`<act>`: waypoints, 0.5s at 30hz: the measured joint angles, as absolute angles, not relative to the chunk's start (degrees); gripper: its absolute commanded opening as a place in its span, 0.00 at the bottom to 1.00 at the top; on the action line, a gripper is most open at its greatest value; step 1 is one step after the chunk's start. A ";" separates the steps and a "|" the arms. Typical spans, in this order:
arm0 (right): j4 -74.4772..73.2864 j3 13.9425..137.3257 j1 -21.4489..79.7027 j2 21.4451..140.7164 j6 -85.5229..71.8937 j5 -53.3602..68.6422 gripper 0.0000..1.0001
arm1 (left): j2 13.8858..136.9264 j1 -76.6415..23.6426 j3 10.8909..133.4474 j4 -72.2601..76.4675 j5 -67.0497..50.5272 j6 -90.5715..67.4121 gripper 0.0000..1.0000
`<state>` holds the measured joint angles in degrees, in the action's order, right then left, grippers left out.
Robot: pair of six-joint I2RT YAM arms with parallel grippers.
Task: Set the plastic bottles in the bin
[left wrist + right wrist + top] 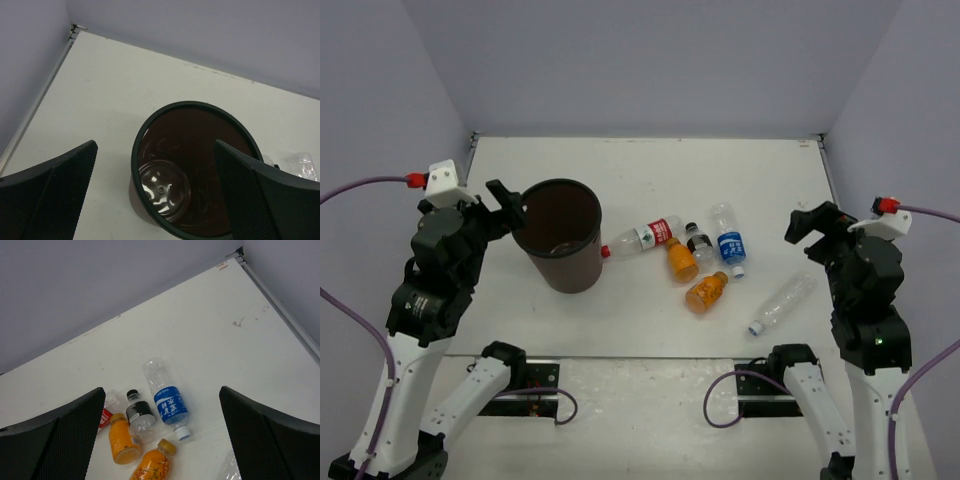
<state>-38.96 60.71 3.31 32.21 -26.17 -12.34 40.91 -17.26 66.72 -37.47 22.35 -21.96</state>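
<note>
The dark brown bin (570,268) stands upright at the left, and nothing lies inside it in the left wrist view, where its rim (136,155) shows. My left gripper (505,205) hovers open beside its left rim, empty (155,145). Several bottles lie in the middle: a red-labelled one (642,238), two orange ones (681,258) (706,291), a black-capped one (699,243) and a blue-labelled one (728,240). A plain clear bottle (782,303) lies to their right. My right gripper (810,222) hangs open and empty right of the cluster, above the table (161,390), with the blue-labelled bottle (167,397) ahead of it.
The white table (650,170) is walled by grey panels at the back and on both sides. Both arm bases (520,380) sit at the near edge, with purple cables looping beside them.
</note>
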 measured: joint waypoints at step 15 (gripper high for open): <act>-29.03 50.10 3.29 37.24 -28.82 -0.82 0.99 | 39.47 -17.26 61.63 -34.05 20.10 -25.15 1.00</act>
<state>-29.03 50.10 3.29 37.24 -28.82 -0.82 39.47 -17.26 61.63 -34.05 20.10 -25.15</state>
